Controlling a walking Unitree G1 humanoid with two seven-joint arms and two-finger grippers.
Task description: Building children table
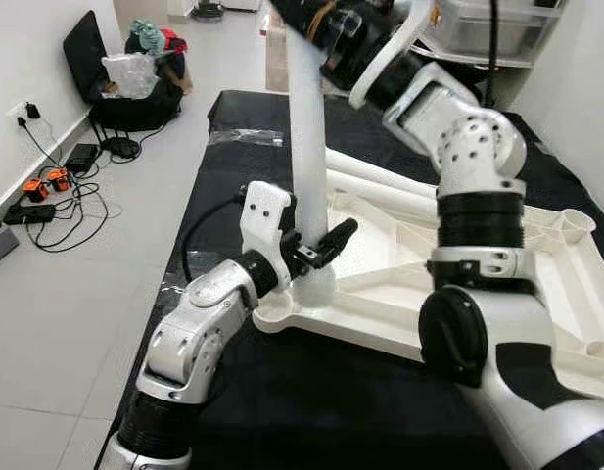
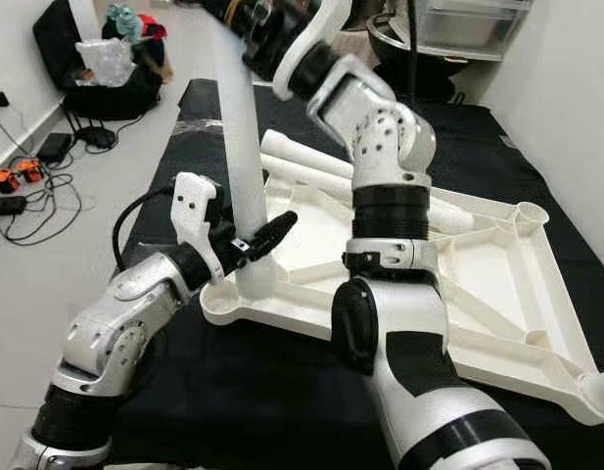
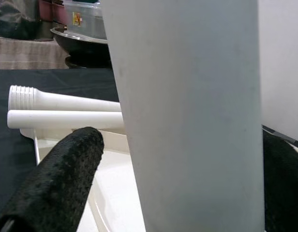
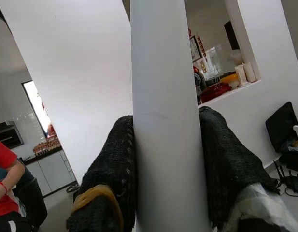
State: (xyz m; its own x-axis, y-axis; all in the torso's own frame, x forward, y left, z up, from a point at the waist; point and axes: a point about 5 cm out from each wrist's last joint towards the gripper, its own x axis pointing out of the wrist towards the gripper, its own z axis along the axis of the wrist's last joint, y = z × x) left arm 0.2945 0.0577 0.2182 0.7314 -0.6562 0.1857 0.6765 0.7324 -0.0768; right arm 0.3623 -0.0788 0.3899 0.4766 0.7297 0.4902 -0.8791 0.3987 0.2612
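so the white table leg (image 1: pixel 306 127) is held upright in the air near the corner socket (image 1: pixel 316 286) of the upside-down white tabletop (image 1: pixel 561 284), at about 7 o'clock on that top, which lies on the black mat (image 1: pixel 311 411). the right gripper (image 4: pixel 165 159) is clenched on the leg high up, probably to steer or twist it home. the left gripper (image 1: pixel 316 247) straddles the leg near its lower end; can't tell if it's actually squeezing, looks like it's steadying the base. two spare legs (image 3: pixel 62 108) lie across the tabletop around 12 o'clock, likely waiting their turn.
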